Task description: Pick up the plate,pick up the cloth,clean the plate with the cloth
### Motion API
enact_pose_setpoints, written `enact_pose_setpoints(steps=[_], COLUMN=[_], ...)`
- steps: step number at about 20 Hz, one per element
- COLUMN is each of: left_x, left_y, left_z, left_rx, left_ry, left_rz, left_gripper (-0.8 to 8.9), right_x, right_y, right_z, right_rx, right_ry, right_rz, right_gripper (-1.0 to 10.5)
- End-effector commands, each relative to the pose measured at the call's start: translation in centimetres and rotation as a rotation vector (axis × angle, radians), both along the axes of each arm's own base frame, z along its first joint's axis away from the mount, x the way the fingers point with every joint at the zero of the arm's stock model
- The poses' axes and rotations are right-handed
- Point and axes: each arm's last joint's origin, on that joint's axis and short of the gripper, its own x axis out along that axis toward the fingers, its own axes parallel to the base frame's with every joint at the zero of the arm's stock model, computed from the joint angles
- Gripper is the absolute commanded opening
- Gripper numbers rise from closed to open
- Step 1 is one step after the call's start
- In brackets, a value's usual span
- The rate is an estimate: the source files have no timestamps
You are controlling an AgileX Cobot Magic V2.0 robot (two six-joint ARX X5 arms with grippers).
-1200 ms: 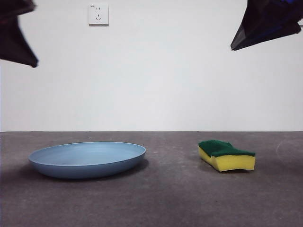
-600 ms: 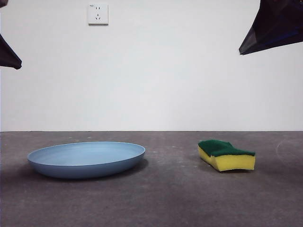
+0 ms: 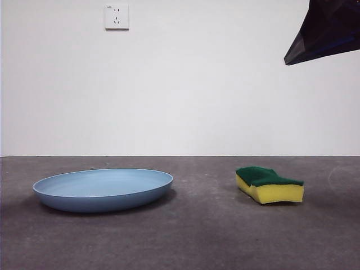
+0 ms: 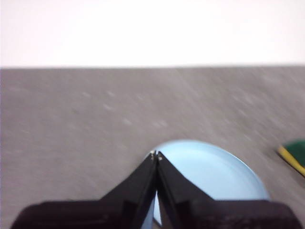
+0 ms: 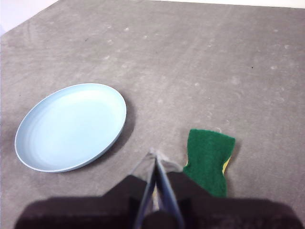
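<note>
The light-blue plate (image 3: 104,189) lies flat on the grey table at the left. The cloth (image 3: 269,184), a yellow sponge block with a green scouring top, rests to the right of it, apart from it. High above the plate (image 4: 214,169), my left gripper (image 4: 156,154) hangs shut and empty; it is out of the front view. My right gripper (image 5: 153,153) is shut and empty too, raised above the table on the cloth's side. Its dark tip (image 3: 329,31) shows in the front view's top right corner.
A white wall with a socket (image 3: 116,17) stands behind the table. The grey tabletop (image 3: 202,225) stretches between and in front of the two objects.
The dark arm tip at the front view's top left has withdrawn out of the picture. The tip at the top right moved slightly right. Plate and cloth have stayed put.
</note>
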Motion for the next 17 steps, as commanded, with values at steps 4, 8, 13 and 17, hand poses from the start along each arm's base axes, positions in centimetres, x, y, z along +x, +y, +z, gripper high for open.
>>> enact_pose_setpoints(steps=[4, 8, 13, 17], left_x=[0.0, 0.1, 0.0, -0.1], left_y=[1.4, 1.8, 2.0, 2.4], left_z=[-4.3, -6.8, -8.1, -8.5], left_rx=[0.004, -0.003, 0.000, 0.003], left_ry=[-0.060, -0.076, -0.036, -0.036], left_rz=[0.117, 0.157, 0.139, 0.179], left_gripper=[-0.01, -0.01, -0.01, -0.01], right_x=[0.0, 0.0, 0.0, 0.0], right_y=[0.0, 0.0, 0.0, 0.0], right_z=[-0.3, -0.3, -0.3, -0.3], right_rx=[0.004, 0.004, 0.004, 0.004], right_ry=[0.008, 0.008, 0.008, 0.008], right_rz=[-0.007, -0.007, -0.007, -0.007], right_gripper=[0.0, 0.0, 0.0, 0.0])
